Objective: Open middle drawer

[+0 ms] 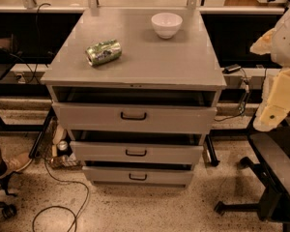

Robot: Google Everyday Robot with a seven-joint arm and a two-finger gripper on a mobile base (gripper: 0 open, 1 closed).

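Note:
The grey metal cabinet stands in the middle of the view with three drawers. The middle drawer is the second one down, with a small black handle. Its front stands a little forward, with a dark gap above it. The top drawer and the lowest drawer also stand slightly out. My gripper, white and cream, hangs at the right edge of the view. It is to the right of the cabinet, about level with its top and apart from every drawer.
A crushed green can and a white bowl lie on the cabinet top. A black office chair stands at the lower right. Cables trail on the speckled floor at the left, by a person's foot.

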